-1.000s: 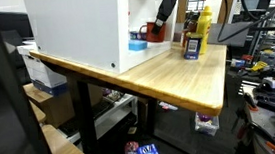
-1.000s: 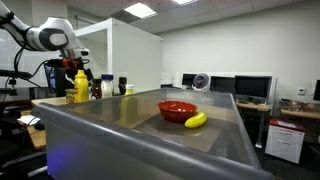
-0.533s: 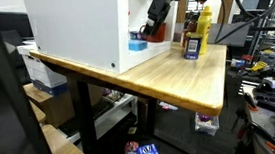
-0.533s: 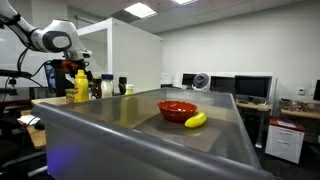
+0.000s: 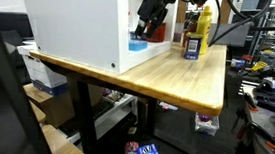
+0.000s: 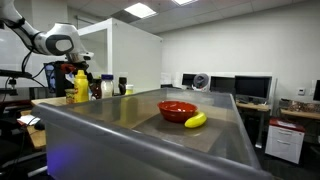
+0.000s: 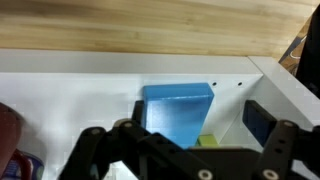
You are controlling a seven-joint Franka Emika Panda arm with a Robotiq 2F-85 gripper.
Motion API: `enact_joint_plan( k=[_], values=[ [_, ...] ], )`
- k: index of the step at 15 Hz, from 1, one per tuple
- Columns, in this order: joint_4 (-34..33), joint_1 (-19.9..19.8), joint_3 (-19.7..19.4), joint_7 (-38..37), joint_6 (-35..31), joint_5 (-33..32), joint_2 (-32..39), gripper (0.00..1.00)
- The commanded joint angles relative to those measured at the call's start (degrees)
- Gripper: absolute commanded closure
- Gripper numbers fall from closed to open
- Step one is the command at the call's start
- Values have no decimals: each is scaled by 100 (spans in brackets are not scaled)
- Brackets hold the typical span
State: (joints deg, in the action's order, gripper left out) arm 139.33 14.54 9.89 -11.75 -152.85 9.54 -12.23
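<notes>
Wrist view: pincer [image 7: 198, 125] wide open, empty, facing blue box [image 7: 180, 108].
Over the last second the arm has lowered toward the white cabinet [image 5: 78, 27]; the box sits inside it, untouched.

A banana [image 6: 196, 120] lies just beside a red bowl [image 6: 177, 109], well apart from the yellow bottle [image 6: 81, 87]

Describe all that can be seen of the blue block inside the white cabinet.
The blue block is a plain light-blue box shape with flat, smooth faces and straight edges, perhaps foam or plastic. It rests inside the white cabinet, its far edge close to a white panel. At its lower corner peeks something small and green. The open gripper hovers by it; contact cannot be told.
</notes>
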Motion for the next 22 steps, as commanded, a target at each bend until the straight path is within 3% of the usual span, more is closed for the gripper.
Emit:
enact_joint_plan(
  k=[1,6,13,17,22],
  values=[
    [-45,-124,308,-549,-179,-109,110,0],
    [-118,-167,530,-894,-179,-339,235,0],
    [-6,-726,676,-2032,-8,-1614,-78,0],
    [-49,-859,654,-1991,1,-1715,-67,0],
    [-144,-725,634,-1612,-31,-1544,102,0]
  ],
)
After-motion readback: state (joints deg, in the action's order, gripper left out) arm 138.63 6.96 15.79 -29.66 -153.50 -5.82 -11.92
